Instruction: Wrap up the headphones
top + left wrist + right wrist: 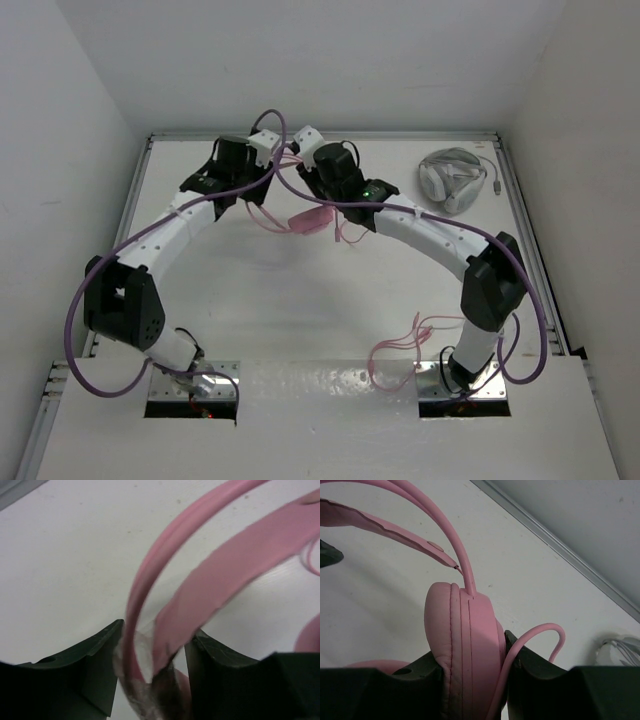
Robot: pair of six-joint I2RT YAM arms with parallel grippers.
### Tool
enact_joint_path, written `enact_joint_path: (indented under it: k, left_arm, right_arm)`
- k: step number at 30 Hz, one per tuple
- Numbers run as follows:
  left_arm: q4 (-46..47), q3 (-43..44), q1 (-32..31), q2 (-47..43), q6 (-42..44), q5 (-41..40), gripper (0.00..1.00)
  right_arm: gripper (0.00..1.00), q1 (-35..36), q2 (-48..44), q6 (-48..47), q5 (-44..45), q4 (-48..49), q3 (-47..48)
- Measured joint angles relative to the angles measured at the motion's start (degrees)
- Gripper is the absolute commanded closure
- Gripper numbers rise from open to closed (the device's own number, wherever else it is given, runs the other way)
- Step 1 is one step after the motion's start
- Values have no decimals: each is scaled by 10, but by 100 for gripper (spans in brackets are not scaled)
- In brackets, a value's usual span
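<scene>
The pink headphones (310, 221) are at the far middle of the table, between my two grippers. In the right wrist view one round padded earcup (465, 645) stands on edge between the fingers of my right gripper (470, 650), which is shut on it. The thin pink cable (530, 635) is pinched against the right finger. In the left wrist view the thin pink headband (150, 575) and its wider inner band (225, 580) run between the fingers of my left gripper (156, 630). Its jaws stand apart and the view is blurred. From above, the left gripper (255, 195) and right gripper (325, 200) hang close together.
Grey-white headphones (455, 178) with a grey cable lie at the far right. A loose run of pink cable (400, 345) trails to the near edge by the right arm's base. The back wall and the table's metal rim (560, 550) are close behind.
</scene>
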Motion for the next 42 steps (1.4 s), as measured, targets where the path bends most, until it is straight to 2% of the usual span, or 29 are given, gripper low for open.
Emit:
enact_joint_path:
  k: [3,5,6,8,13,15,16,20,24,29,32,33,34,39,40,41,42]
  left_arm:
    - [9,0,-7,5,18,-56,53]
    - [22,0,-11,5,24,-89,57]
    - [27,0,-15,5,26,-105,65]
    - [39,-2,-26,5,27,-136,74]
    - [59,-12,-49,5,29,-202,75]
    - [60,-15,-54,5,30,-214,63]
    - [61,-16,-57,5,30,-222,53]
    - [59,-17,-63,5,30,-236,43]
    - [54,-17,-63,3,22,-236,42]
    - [42,-16,-63,-3,14,-221,59]
    - [36,-15,-64,-4,5,-212,77]
    - [33,-14,-64,-4,2,-209,94]
    - [28,-14,-65,-4,2,-211,100]
    - [19,-8,-64,-4,-11,-210,100]
    - [16,-8,-64,-4,-13,-208,100]
    - [14,-8,-64,-4,-16,-205,100]
    - [11,-8,-64,-4,-18,-199,100]
  right_arm:
    - [100,-1,0,8,0,-17,10]
    - [100,-1,1,15,-2,-24,14]
    - [100,-1,1,17,-2,-24,14]
    - [100,-1,4,22,-4,-24,18]
    - [100,-3,7,25,-5,-30,27]
    - [100,-3,12,25,-6,-38,34]
    - [100,-3,15,25,-6,-40,38]
    - [100,-3,25,24,-5,-53,51]
    - [100,-3,28,23,-5,-60,52]
    - [100,-2,28,21,-8,-63,54]
    - [100,-2,28,21,-12,-64,56]
    - [100,-2,28,21,-13,-65,56]
    - [100,-2,28,21,-9,-68,56]
    - [100,-4,28,19,-12,-82,57]
    - [95,-4,28,19,-15,-88,59]
    - [84,-4,28,18,-20,-95,63]
    - [45,-5,28,17,-25,-110,71]
